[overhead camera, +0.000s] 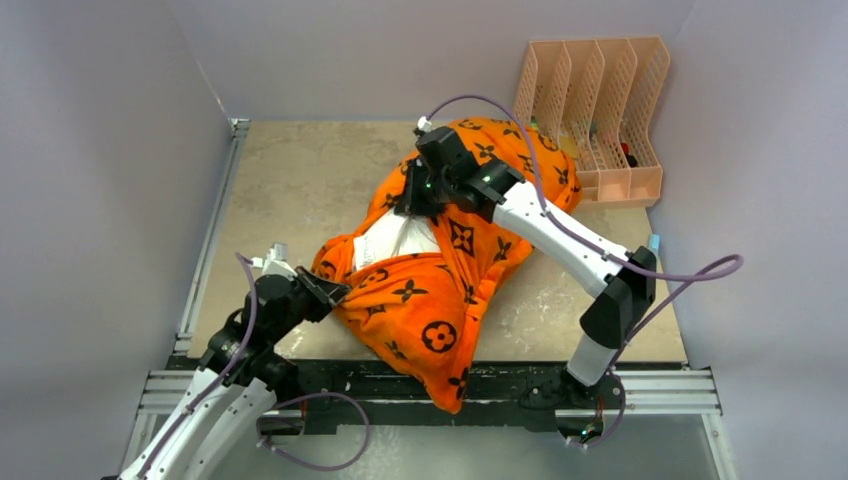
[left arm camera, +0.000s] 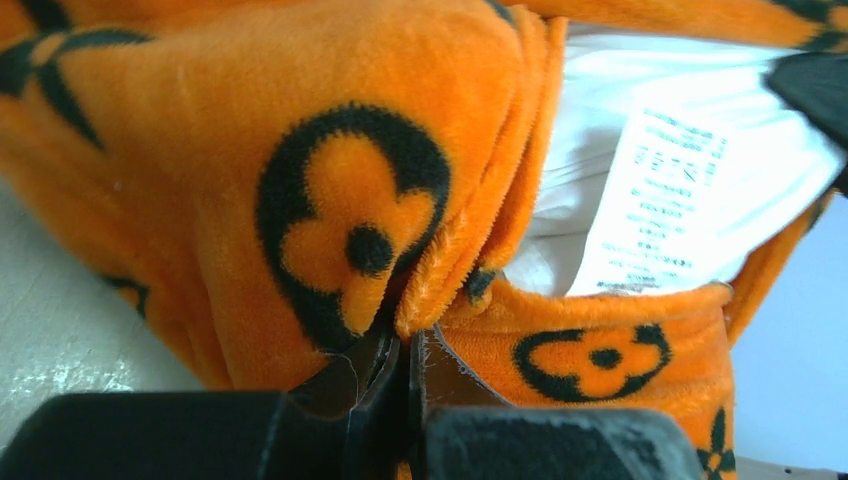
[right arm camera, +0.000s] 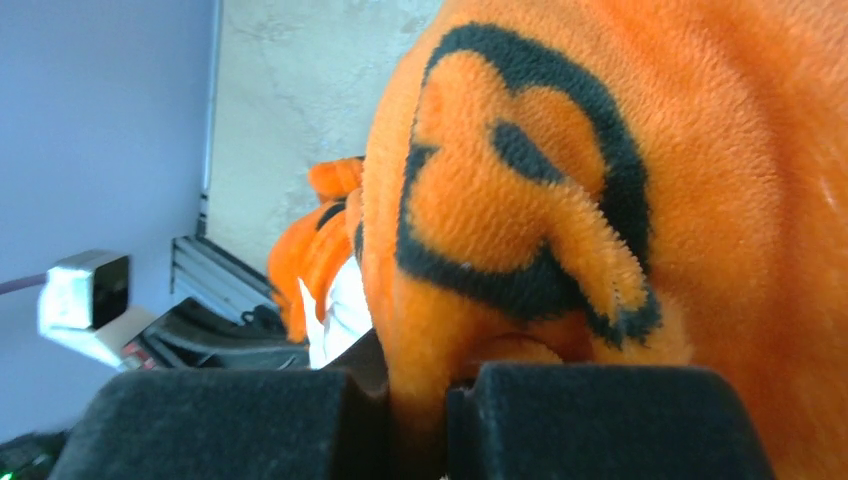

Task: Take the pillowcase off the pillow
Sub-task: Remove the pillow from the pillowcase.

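Left gripper point(overhead camera: 338, 291): fingers closed tight on the hem of the pillowcase point(overhead camera: 432, 300), at the left edge of its open mouth, where the white pillow point(overhead camera: 393, 243) shows through. The pillowcase lies mid-table point(overhead camera: 290, 180), the pillow mostly inside, its near end draped over the front rail. Right gripper point(overhead camera: 413, 203): fingers pinched nearly together on a fold of orange plush at the far side of that opening.

The pillowcase point(overhead camera: 432, 305) — bright orange plush with black flower and circle motifs — lies bunched diagonally across the table point(overhead camera: 300, 180), from near its far right corner to the near edge, which its lower end overhangs. The white pillow point(overhead camera: 385, 243) shows only through an opening on the left side.
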Robot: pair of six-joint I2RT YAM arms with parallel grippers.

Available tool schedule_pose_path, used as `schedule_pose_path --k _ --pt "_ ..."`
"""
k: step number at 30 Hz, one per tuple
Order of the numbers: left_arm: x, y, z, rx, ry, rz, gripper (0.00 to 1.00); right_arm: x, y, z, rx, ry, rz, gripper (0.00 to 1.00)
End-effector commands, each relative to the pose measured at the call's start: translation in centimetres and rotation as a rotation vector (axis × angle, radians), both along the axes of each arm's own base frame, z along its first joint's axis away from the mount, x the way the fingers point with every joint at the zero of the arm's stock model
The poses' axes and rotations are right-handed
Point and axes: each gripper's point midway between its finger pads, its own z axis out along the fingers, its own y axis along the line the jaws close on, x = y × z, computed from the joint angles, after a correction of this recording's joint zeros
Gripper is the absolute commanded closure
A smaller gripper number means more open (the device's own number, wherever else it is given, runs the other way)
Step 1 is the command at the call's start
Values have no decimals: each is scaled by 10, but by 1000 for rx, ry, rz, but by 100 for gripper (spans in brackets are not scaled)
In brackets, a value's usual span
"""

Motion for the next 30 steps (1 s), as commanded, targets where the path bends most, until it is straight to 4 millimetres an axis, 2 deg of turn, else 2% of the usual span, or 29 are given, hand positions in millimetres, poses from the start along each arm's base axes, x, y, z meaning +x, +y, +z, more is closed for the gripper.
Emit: schedule_pose_path --k 1,4,9,11,12,14,16,18,19,20,21,22,25,28,30 --pt "-57 20 -74 218 319 -117 100 79 -89 226 389 -588 -325 100" --pt "-53 16 -70 206 301 -120 100 80 -95 242 389 -605 -308 100" --pt "-46 12 -66 195 284 -121 100 85 -104 226 380 -571 -334 100" --pt "-39 8 -54 171 243 -117 100 87 -108 213 338 -558 -341 100" --pt "-32 4 -45 146 204 -112 100 84 -106 197 300 -531 -318 100" --pt "-17 -7 -24 72 120 -104 100 63 -89 153 249 -451 -217 100" --pt "-7 -15 -17 36 91 -100 100 35 -67 95 175 -370 -140 98" --pt "2 -18 -15 31 74 -92 100 4 -56 45 78 -303 -81 81" --pt "4 -17 -19 47 83 -84 100 -11 -54 20 24 -260 -49 75" --pt "5 -14 -23 66 93 -75 100 -23 -55 5 -24 -229 -39 69" --pt "4 -11 -28 88 106 -67 100 -34 -56 -3 -49 -212 -22 61" --pt "3 -7 -34 110 121 -57 100 -47 -52 -3 -59 -217 19 56" --pt "-3 -8 -44 96 141 -63 100 -77 -31 20 -38 -290 146 36" --pt "-4 -7 -44 82 136 -57 100 -102 -6 29 -58 -296 264 23" --pt "-5 -5 -44 89 136 -53 100 -116 9 30 -105 -309 286 19"
